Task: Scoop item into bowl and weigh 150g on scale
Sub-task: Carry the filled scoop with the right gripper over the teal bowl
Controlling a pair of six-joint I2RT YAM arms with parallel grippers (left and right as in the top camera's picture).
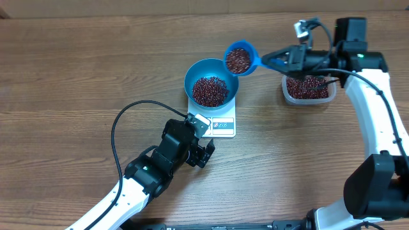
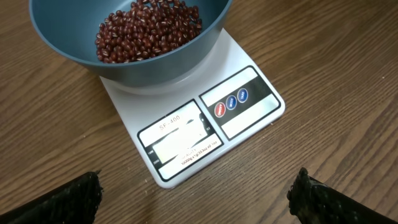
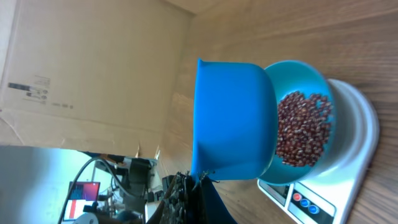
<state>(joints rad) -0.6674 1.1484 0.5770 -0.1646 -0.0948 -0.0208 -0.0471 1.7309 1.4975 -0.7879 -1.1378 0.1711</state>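
Note:
The blue bowl (image 1: 192,73) stands on the white scale (image 1: 222,126) and holds a heap of red-brown beans (image 1: 209,91). My right gripper (image 1: 283,60) is shut on the handle of a small blue scoop (image 1: 241,59) full of beans, held level just above the bowl's far right rim. The right wrist view shows the scoop's underside (image 3: 233,118) in front of the bowl (image 3: 314,71), with my right gripper (image 3: 199,193) on the handle. My left gripper (image 1: 203,148) is open and empty, near the scale's display edge. In the left wrist view its fingers (image 2: 68,202) flank bare table below the scale (image 2: 245,121).
A clear plastic tub (image 1: 308,91) with more beans sits on the table under my right arm, right of the scale. A black cable (image 1: 121,121) loops over the table left of my left arm. A cardboard sheet (image 3: 93,68) stands behind the table.

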